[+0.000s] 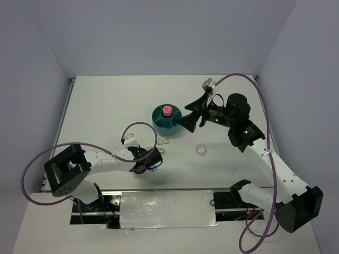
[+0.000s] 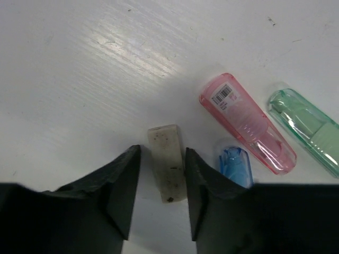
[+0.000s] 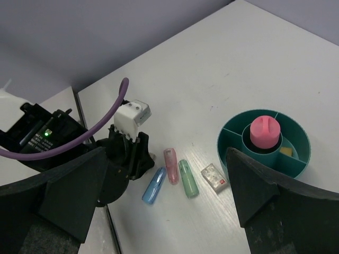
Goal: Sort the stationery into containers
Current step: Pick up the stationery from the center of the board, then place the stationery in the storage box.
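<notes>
The teal organiser (image 1: 159,123) stands mid-table with the pink tube (image 1: 167,111) upright in its central cup; both show in the right wrist view, organiser (image 3: 233,136) and tube (image 3: 264,131). My left gripper (image 2: 162,153) is low over the table, its open jaws on either side of a beige eraser (image 2: 168,161). To its right lie a blue capsule (image 2: 235,165), a pink capsule (image 2: 246,123) and a green capsule (image 2: 307,129). My right gripper (image 1: 186,114) is wide open and empty, raised beside the organiser's right side. A clear tape ring (image 1: 201,150) lies apart on the table.
A small clear-white eraser (image 3: 214,177) lies between the green capsule (image 3: 187,178) and the organiser. A small yellowish piece (image 3: 286,151) sits in one ring compartment. The left arm's purple cable (image 1: 143,127) loops near the organiser. White walls enclose the table.
</notes>
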You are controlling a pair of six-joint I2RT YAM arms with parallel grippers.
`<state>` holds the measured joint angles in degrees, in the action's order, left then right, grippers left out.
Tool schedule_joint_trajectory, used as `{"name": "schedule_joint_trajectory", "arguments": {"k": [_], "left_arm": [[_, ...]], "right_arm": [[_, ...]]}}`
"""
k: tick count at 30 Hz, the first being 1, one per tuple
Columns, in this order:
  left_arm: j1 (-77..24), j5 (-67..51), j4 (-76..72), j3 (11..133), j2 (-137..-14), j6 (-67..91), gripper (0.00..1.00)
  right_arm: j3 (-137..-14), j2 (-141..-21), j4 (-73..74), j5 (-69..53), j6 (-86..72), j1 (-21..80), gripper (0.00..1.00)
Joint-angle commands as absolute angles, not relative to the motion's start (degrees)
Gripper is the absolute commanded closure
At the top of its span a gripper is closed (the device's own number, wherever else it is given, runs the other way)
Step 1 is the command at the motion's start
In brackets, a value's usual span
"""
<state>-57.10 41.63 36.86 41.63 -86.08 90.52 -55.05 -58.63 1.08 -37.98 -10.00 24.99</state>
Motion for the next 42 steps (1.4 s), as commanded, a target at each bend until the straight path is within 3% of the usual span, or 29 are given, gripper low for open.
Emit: {"name": "schedule_joint_trajectory", "arguments": {"k": [1, 3, 8, 9, 15, 17, 20, 21, 23, 29, 42], "left_arm": [[-57.39, 40.43, 39.47, 41.49, -88.68, 92.2, 0.52], [-57.48, 40.96, 38.59, 40.7, -88.24, 92.02, 0.69], [-57.74, 41.39, 36.83, 38.24, -83.95, 91.32, 0.98], [-58.35, 41.66, 36.65, 37.8, -82.63, 90.97, 1.0], [-65.11, 48.41, 42.95, 39.81, -68.57, 92.44, 1.0], [-65.21, 48.87, 44.55, 40.95, -63.38, 93.33, 1.0], [-65.21, 49.57, 46.49, 42.18, -57.49, 95.8, 1.0], [-65.3, 49.57, 45.28, 42.36, -56.35, 95.97, 1.0], [-65.3, 49.04, 42.47, 42.8, -53.88, 94.14, 1.0], [-65.39, 47.46, 41.04, 47.89, -54.58, 91.94, 1.0], [-66.45, 45.26, 36.22, 48.6, -54.14, 89.65, 1.0]], "right_arm": [[-55.55, -57.92, -0.44, -38.76, -10.46, 25.4, 0.0], [-55.11, -57.66, -0.44, -38.85, -10.63, 25.31, 0.0], [-50.29, -56.17, -4.02, -37.53, -14.05, 26.1, 0.0], [-49.14, -55.9, -5.26, -37.09, -15.89, 26.71, 0.0], [-34.76, -51.78, -15.71, -17.35, -26.34, 37.85, 0.0], [-28.6, -49.84, -26.68, -9.08, -31.87, 41.55, 0.0], [-20.76, -49.3, -37.22, -0.39, -33.57, 51.21, 0.06], [-19.26, -50.7, -39.53, 1.04, -32.97, 55.59, 0.16], [-18.81, -52.99, -44.99, 2.45, -30.6, 58.52, 0.22], [-24.16, -62.83, -46.23, 7.11, -27.26, 64.77, 0.23], [-31.11, -74.97, -49.57, 11.87, -26.19, 66.71, 0.45]]}}
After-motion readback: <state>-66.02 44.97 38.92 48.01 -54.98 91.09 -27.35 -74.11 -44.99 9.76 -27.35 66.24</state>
